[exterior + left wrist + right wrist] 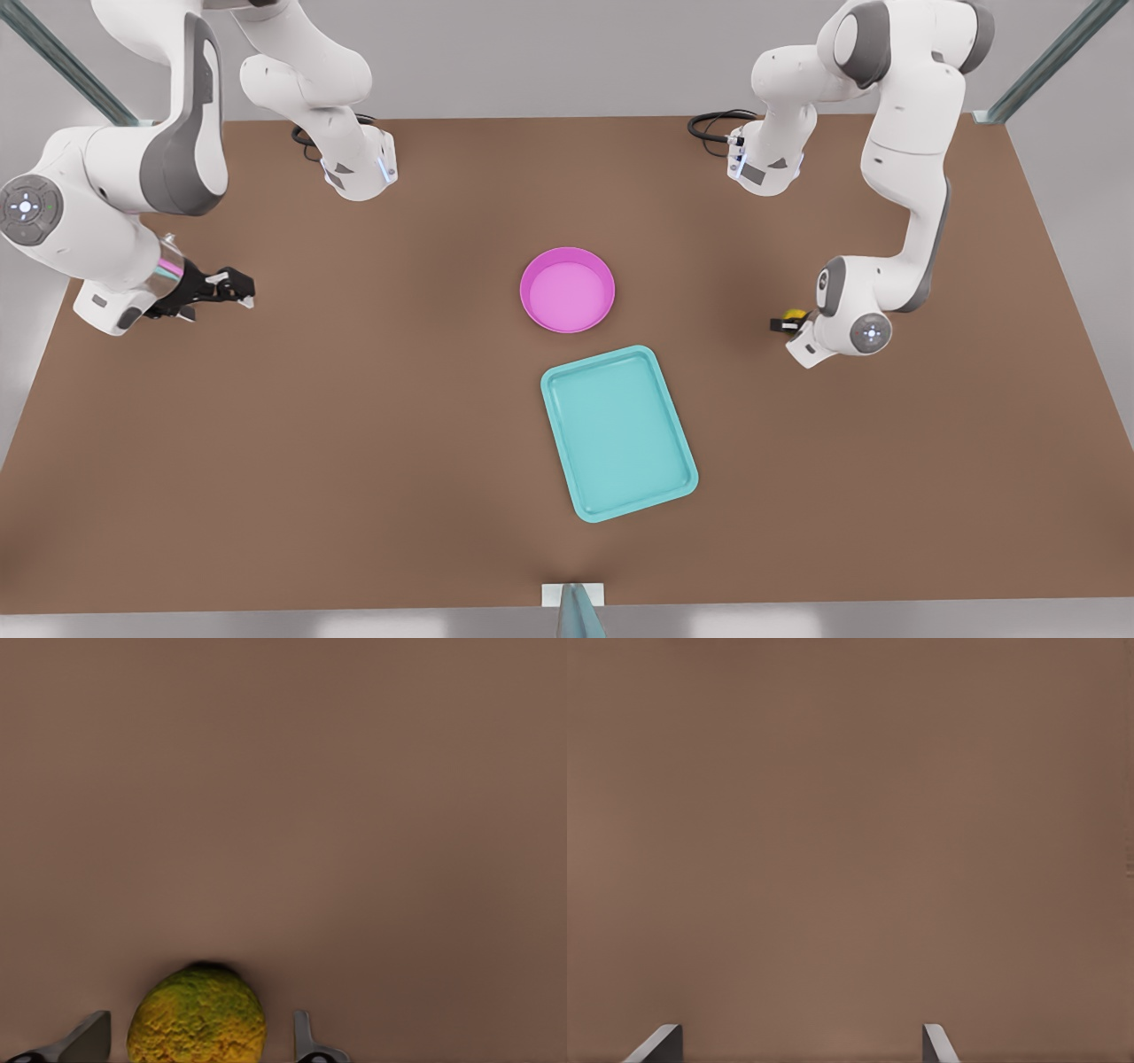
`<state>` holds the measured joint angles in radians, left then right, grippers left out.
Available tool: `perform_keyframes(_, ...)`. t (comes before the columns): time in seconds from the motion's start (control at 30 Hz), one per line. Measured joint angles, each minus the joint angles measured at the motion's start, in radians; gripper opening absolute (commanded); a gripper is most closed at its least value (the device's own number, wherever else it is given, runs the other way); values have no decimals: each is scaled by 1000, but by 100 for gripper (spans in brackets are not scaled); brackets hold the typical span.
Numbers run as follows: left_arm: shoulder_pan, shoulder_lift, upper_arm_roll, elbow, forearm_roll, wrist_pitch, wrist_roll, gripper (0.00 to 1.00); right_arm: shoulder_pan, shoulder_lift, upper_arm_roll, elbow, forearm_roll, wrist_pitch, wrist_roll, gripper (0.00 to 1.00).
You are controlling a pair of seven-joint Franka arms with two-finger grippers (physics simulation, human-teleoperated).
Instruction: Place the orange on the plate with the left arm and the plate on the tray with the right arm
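Fingers (89, 1041) of your left gripper (199, 1045) are spread wide either side of the orange (197, 1019), with clear gaps on both flanks, so nothing is pinched. In the front view that left gripper (784, 322) sits low at the front view's right, and you can just catch the orange (795, 314) peeking out yellow beside the wrist, resting on the brown bench (354, 425). Over at the front view's left, your right gripper (232, 287) hangs above bare bench, waiting; its fingers (660, 1043) are parted too, gripping nothing. Mid-bench, the plate (567, 290) lies flat and magenta, well apart from both grippers. Just beside it, nearer the camera, the tray (617, 431) lies turquoise and slightly skewed, close to the plate but not touching it.
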<state>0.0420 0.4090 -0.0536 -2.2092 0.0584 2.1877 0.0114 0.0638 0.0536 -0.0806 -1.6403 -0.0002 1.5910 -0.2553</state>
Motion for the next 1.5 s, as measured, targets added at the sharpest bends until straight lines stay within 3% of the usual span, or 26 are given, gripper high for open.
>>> perform_keyframes(0.33, 0, 16, 9, 0, 0, -6, -3, 99, 17, 1, -1, 3, 0, 0, -9, 100)
perform_keyframes(0.43, -1, 19, 9, 0, 0, -6, -4, 90, 18, 2, -1, 3, 0, -1, -11, 100)
perform_keyframes(0.5, -1, 20, 10, 0, 0, -6, -4, 79, 16, 2, -1, 3, 0, -1, -12, 100)
perform_keyframes(0.87, -2, 29, 10, 1, 2, 0, -7, 76, 10, 3, -7, 3, 0, -3, -18, 100)
perform_keyframes(0.9, -2, 28, 10, 1, 3, 0, -8, 68, 10, 3, -7, 3, 0, -3, -18, 100)
perform_keyframes(0.93, -2, 28, 10, 1, 4, 1, -9, 67, 9, 3, -7, 3, 0, -4, -18, 100)
perform_keyframes(1.13, -8, -34, 9, 11, 8, -33, -20, 67, 12, -2, -12, 15, -6, -7, -20, 100)
perform_keyframes(1.2, -51, -75, 1, 82, 6, -96, -34, 67, 15, 0, -18, 16, -7, -7, -20, 100)
perform_keyframes(1.37, -456, 123, -6, 658, -83, -399, -140, 67, 9, 2, -19, 14, -8, -4, -21, 100)
perform_keyframes(1.5, -699, 240, -7, 807, -183, -510, -264, 67, 9, 3, -19, 14, -8, -2, -22, 100)
